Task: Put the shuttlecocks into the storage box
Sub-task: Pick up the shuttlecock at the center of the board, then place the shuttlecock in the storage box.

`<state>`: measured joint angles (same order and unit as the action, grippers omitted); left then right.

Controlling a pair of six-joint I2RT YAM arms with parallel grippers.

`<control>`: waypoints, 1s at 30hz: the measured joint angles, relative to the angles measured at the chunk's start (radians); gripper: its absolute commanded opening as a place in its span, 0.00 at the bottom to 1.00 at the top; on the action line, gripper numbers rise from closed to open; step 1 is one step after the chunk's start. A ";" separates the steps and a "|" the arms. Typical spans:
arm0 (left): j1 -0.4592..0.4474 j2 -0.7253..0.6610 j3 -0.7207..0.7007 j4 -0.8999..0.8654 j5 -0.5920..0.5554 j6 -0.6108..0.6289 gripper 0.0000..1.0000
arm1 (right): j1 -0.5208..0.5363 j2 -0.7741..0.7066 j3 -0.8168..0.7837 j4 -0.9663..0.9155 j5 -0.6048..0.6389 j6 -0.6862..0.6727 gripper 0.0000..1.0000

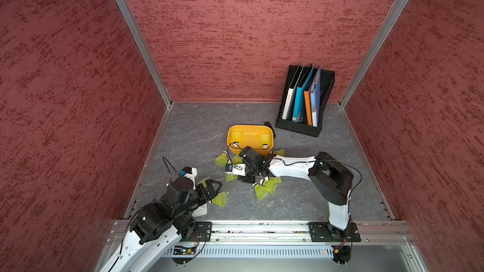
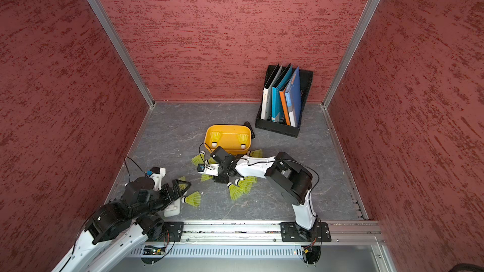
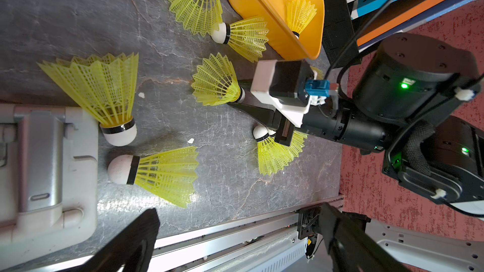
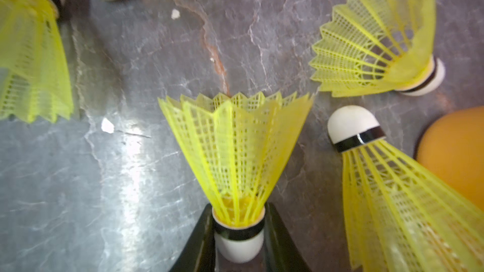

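The orange-yellow storage box (image 1: pixel 250 128) sits mid-table and holds two shuttlecocks (image 1: pixel 236 137) (image 1: pixel 264 139). Several neon yellow-green shuttlecocks lie on the table in front of it: one at its left corner (image 1: pixel 221 159), a cluster (image 1: pixel 267 187) under my right arm, and two (image 1: pixel 220 198) by my left arm. My right gripper (image 4: pixel 238 221) is shut on the white tip of one shuttlecock (image 4: pixel 235 147) low at the table, its skirt pointing away from the jaws; in a top view it is (image 1: pixel 231 177). My left gripper (image 3: pixel 239 209) stands open and empty near the front left.
A black mesh file rack (image 1: pixel 305 100) with folders stands at the back right. A small black object (image 1: pixel 269 126) lies behind the box. A white plastic device (image 3: pixel 47 166) lies under my left arm. The metal rail (image 1: pixel 262 228) runs along the front edge.
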<state>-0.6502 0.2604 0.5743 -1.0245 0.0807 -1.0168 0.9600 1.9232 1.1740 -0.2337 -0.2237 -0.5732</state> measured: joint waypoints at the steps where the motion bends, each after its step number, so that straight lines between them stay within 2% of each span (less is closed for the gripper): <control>1: 0.000 0.008 0.000 0.001 0.000 0.000 1.00 | 0.002 -0.021 -0.014 0.000 0.000 0.021 0.16; 9: 0.000 0.150 0.022 0.065 0.004 0.040 1.00 | 0.003 -0.254 -0.116 0.004 0.005 0.206 0.16; 16: 0.021 0.396 0.101 0.234 0.072 0.118 1.00 | -0.045 -0.334 -0.107 -0.012 0.008 0.391 0.16; 19: 0.114 0.526 0.142 0.324 0.174 0.154 1.00 | -0.079 -0.321 -0.069 -0.046 0.012 0.475 0.16; 25: 0.400 0.766 0.222 0.446 0.425 0.223 1.00 | -0.140 -0.245 0.066 -0.100 0.034 0.652 0.15; 27: 0.450 0.853 0.271 0.466 0.484 0.255 1.00 | -0.157 -0.211 0.111 -0.123 0.043 0.710 0.15; 30: 0.478 0.976 0.347 0.502 0.552 0.303 1.00 | -0.177 -0.155 0.181 -0.168 0.061 0.785 0.16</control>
<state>-0.1719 1.2362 0.9215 -0.5220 0.6331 -0.7143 0.7834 1.7683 1.3552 -0.4019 -0.1623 0.2123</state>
